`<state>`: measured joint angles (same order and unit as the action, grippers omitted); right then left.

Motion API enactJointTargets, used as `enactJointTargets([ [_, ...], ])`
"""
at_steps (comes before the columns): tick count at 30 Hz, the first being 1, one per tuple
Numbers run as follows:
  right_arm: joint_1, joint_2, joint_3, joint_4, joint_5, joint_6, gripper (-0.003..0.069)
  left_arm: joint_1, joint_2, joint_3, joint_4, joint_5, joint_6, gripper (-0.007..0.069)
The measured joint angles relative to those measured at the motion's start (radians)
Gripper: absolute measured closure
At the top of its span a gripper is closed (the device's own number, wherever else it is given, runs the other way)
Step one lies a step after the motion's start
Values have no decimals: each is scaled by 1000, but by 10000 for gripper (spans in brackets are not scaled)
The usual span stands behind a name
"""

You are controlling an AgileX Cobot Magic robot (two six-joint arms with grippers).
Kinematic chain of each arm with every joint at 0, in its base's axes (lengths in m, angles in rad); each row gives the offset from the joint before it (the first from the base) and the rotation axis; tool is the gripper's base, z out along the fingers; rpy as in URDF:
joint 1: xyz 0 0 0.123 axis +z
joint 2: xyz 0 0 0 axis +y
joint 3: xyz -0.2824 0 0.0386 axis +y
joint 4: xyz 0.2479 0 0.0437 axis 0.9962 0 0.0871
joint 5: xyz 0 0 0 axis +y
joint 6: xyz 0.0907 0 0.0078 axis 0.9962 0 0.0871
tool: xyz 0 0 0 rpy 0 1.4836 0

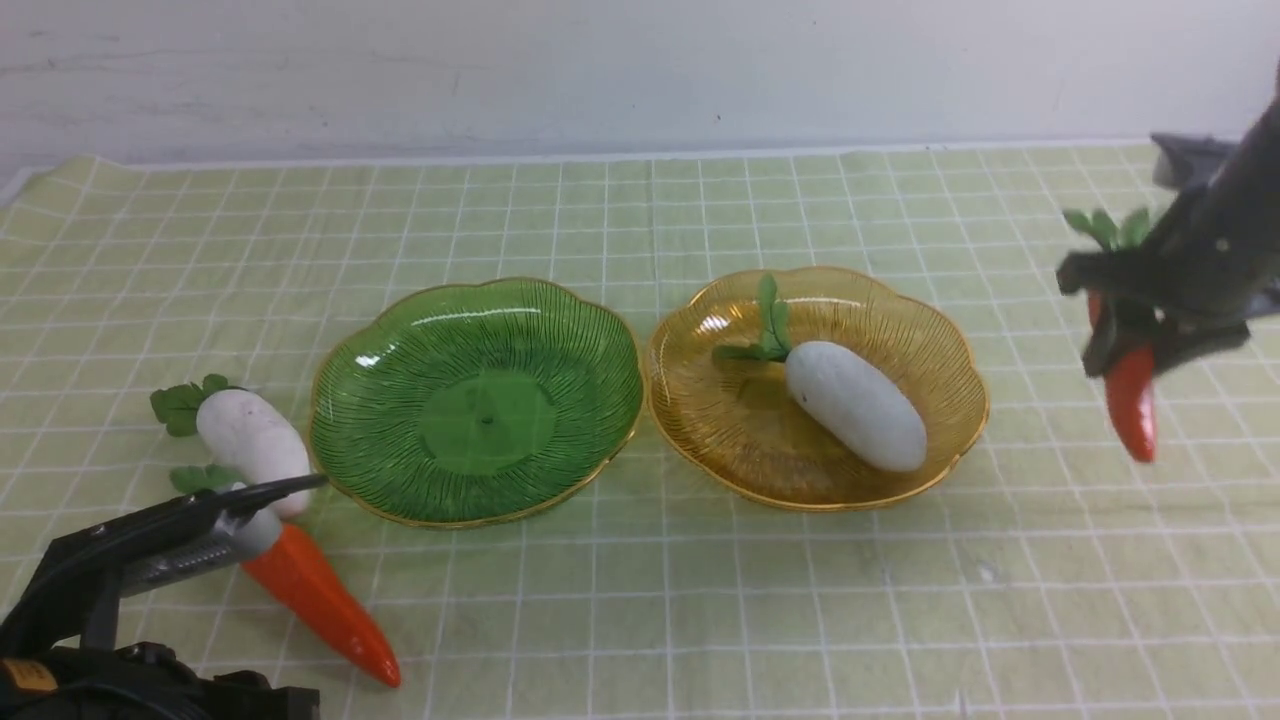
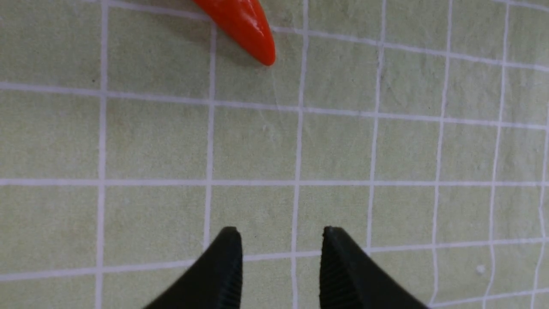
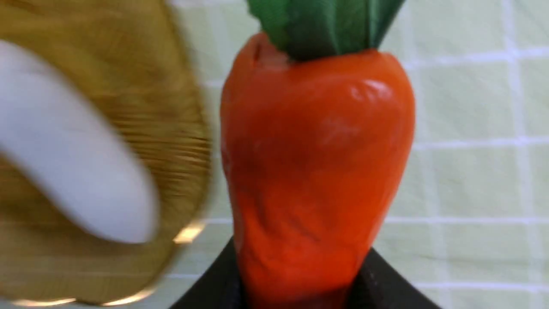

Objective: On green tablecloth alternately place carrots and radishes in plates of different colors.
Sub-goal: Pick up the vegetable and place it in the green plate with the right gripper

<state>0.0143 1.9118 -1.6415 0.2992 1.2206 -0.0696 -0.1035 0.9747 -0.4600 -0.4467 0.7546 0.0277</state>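
Carrots and radishes, one of four placed: a radish (image 1: 855,405) lies in the amber plate (image 1: 960,350) beside the right hand (image 1: 1125,345), which grips a carrot (image 1: 1132,405) aloft. The green plate (image 1: 480,400) is bare. The other carrot (image 1: 320,595) and other radish (image 1: 255,440) lie on the green tablecloth (image 1: 700,600), close by the open left hand (image 2: 281,234).

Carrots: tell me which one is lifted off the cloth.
The carrot at the right, held tip-down by the fingers of the right gripper, clear of the green tablecloth. The other carrot lies flat on the cloth beside a radish.
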Motion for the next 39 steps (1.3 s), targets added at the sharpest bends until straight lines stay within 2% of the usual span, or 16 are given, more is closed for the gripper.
enactJointTargets([
  [2, 32, -3, -19, 99, -12, -64, 424, 0, 0, 0, 0, 0, 0, 387],
  [3, 92, -1, -29, 229, -59, -162, 424, 0, 0, 0, 0, 0, 0, 387],
  [4, 101, 1, -29, 244, -75, -174, 424, 0, 0, 0, 0, 0, 0, 387],
  [6, 234, 33, -33, 401, -201, -324, 424, 0, 0, 0, 0, 1, 0, 387],
  [10, 353, 80, -33, 458, -357, -402, 424, 0, 0, 0, 0, 1, 0, 387],
  [11, 425, 119, -33, 471, -456, -430, 424, 0, 0, 0, 0, 2, 1, 387],
  [13, 482, 158, -33, 472, -559, -446, 424, 0, 0, 0, 0, 2, 1, 387],
  [17, 528, 198, -33, 475, -661, -456, 400, 0, 0, 0, 0, 2, 1, 387],
  [23, 560, 227, -33, 475, -736, -459, 131, 0, 0, 0, 0, 2, 1, 387],
  [26, 553, 218, -33, 471, -702, -459, 62, 0, 0, 0, 0, 2, -1, 387],
  [28, 544, 205, -34, 468, -659, -459, 53, 0, 0, 0, 0, 2, -10, 387],
  [34, 459, 112, -117, 441, -280, -443, 144, 0, 0, 0, 37, -28, -50, 346],
  [36, 420, 73, -168, 425, -105, -410, 221, 0, 0, 0, 56, -60, -77, 318],
  [37, 397, 46, -194, 403, -36, -388, 293, 0, 2, 0, 68, -100, -105, 289],
  [38, 390, 38, -196, 398, -32, -384, 302, 0, 2, 0, 68, -106, -110, 286],
  [39, 372, 6, -205, 343, -8, -354, 370, 0, 6, 0, 70, -146, -138, 261],
])
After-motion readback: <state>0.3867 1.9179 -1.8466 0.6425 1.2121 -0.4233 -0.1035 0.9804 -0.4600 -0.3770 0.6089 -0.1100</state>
